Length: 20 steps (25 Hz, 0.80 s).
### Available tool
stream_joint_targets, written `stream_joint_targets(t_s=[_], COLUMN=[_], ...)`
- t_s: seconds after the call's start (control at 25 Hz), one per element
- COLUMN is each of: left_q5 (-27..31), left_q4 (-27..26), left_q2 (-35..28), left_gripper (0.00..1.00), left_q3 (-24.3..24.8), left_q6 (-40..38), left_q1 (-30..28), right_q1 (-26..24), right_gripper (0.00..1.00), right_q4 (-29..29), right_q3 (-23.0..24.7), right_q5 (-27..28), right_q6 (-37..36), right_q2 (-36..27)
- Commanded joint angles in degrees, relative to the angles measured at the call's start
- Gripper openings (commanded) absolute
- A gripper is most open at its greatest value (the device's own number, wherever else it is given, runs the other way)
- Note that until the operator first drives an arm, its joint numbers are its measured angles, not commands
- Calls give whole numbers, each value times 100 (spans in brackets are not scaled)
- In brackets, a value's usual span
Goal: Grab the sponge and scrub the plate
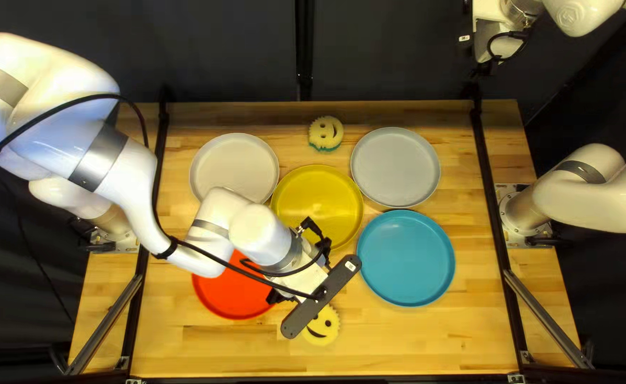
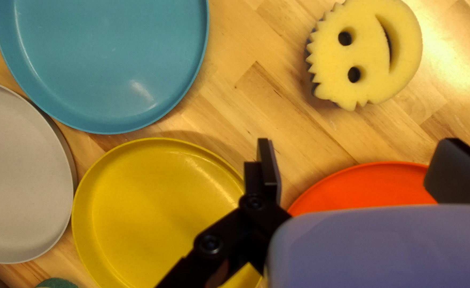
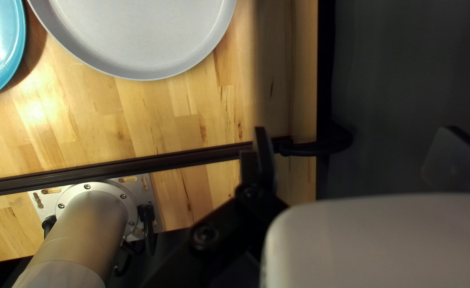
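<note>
"Yellow foam nearest. Position of near sponge [image 1: 320,334]?"

"Lower middle of the top left view, flat on the wood table [image 1: 412,348], smile up, partly covered by a dark bracket [image 1: 338,278]. Left wrist view: ahead of the fingertips."

"Next, slightly farther?"

"Red plate [image 1: 229,297], lower left of centre, partly under my left arm. Left gripper [image 1: 300,264], near centre: 2 fingers well apart. In its wrist view the red plate's rim shows in the gap; sponge lies outside it."

"Blue plate [image 1: 409,259]?"

"Right of centre. Yellow plate [image 1: 327,199] at the middle, partly behind the left gripper."

"Far row?"

"2 pale plates: white plate [image 1: 233,163] upper left of centre, grey plate [image 1: 396,167] upper right of centre. Behind them, top middle of the table, sponge no. 2 [image 1: 317,128], yellow with a green underside."

"Farthest item?"

"Right gripper [image 1: 498,43], upper right of the frame, raised. Own wrist view: 2 fingers apart, dark curtain [image 3: 400,96] showing between them."
</note>
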Motion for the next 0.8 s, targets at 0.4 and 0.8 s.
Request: stream_joint_targets(t_s=[0.4, 0.8], left_q5=[632, 91], left_q4=[1653, 2794], left_q2=[991, 1944], left_gripper=[100, 100], left_q3=[-996, -1161], left_q6=[-1982, -3434], left_q1=[-918, -1380], right_q1=[0, 0], right_gripper=[100, 100], right_q4=[0, 0], right_q3=[0, 0], right_q5=[0, 0], right_q6=[0, 0], right_q2=[0, 0])
